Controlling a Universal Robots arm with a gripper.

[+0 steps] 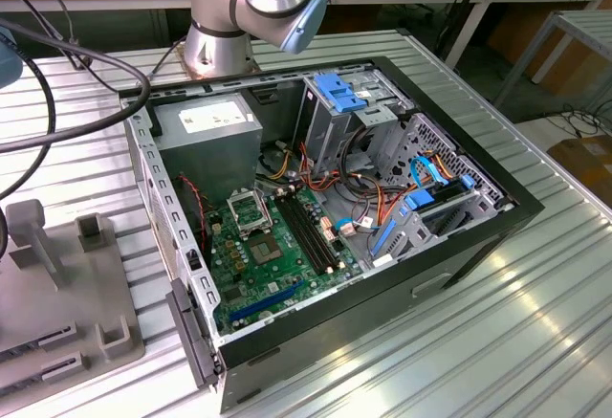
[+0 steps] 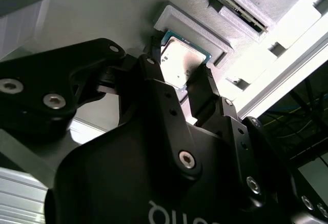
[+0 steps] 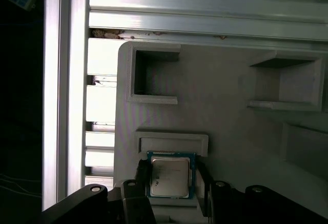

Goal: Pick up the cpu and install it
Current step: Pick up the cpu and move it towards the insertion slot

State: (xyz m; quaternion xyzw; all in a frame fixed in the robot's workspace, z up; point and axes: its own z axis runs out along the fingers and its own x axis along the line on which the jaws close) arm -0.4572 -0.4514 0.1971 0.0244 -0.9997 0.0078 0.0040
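Observation:
The cpu (image 3: 170, 175), a silvery square chip with a green rim, lies in a raised nest on the grey holder tray (image 3: 225, 111). It also appears in the second wrist view (image 2: 180, 62). My gripper (image 3: 171, 171) is down over it, one black finger (image 3: 142, 168) against each opposite edge, shut on the cpu, which still rests in the nest. The second wrist view shows the gripper (image 2: 178, 71) from behind, with the chip between the fingers (image 2: 201, 83). In the exterior view the open metal-framed socket (image 1: 247, 213) sits on the green motherboard (image 1: 277, 265).
The open computer case (image 1: 325, 217) lies on the ribbed metal table (image 1: 516, 313), with cables, blue drive brackets and a power supply (image 1: 208, 126) inside. The grey tray (image 1: 57, 284) is at the exterior view's left. Other nests (image 3: 154, 75) stand near the cpu.

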